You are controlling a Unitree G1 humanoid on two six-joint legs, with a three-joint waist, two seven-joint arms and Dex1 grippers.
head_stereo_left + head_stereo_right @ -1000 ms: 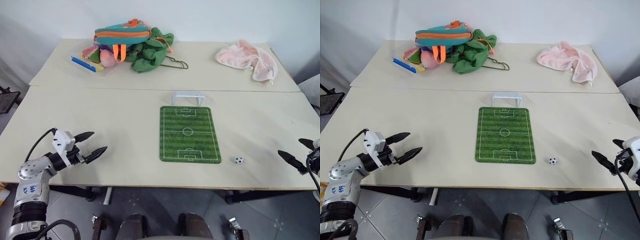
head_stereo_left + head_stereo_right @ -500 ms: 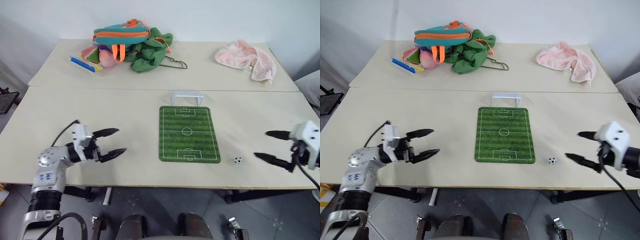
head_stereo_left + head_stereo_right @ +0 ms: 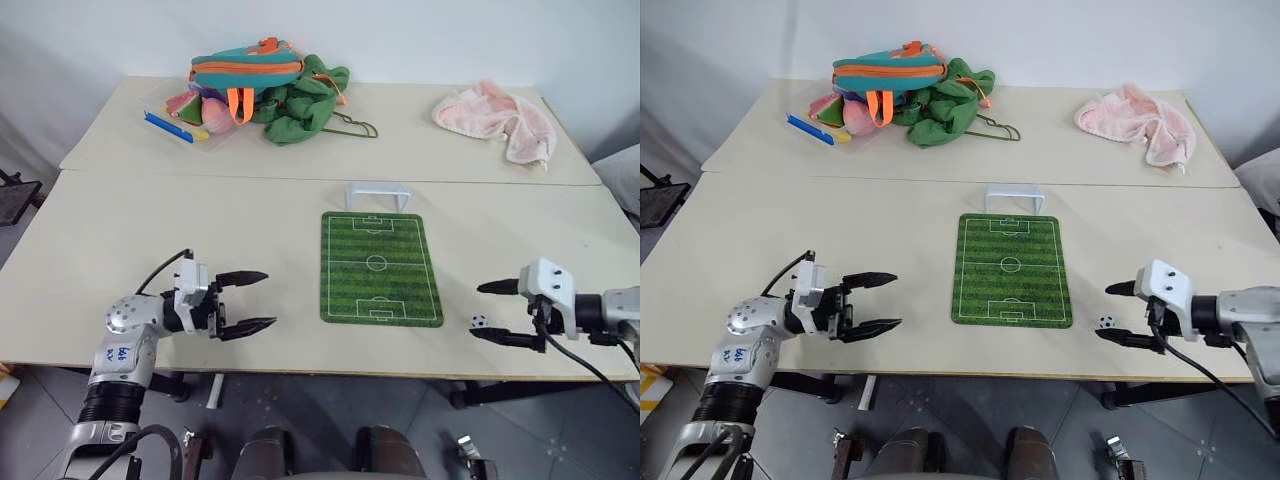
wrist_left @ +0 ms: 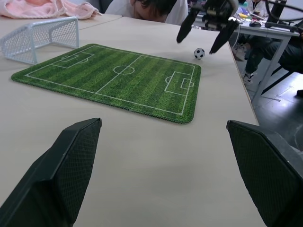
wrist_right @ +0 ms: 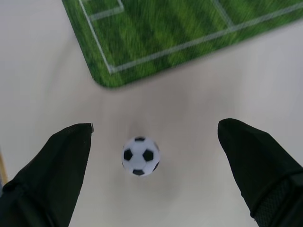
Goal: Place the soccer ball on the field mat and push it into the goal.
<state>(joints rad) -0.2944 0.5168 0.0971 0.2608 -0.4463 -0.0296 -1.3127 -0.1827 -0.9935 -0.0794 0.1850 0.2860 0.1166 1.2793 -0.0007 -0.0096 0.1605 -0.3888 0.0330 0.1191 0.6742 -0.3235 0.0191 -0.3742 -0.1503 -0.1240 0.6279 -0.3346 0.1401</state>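
1. In the head views, we see the soccer ball on the bare table, just right of the field mat's near right corner. The right gripper, fingers spread wide, flanks it. The goal stands at the mat's far edge.
2. In the left wrist view, the left gripper gapes wide, empty.
3. In the right wrist view, the ball sits between the fingers, nearer the left one, untouched. We judge it light, hard and apt to roll, so pinch across its middle.
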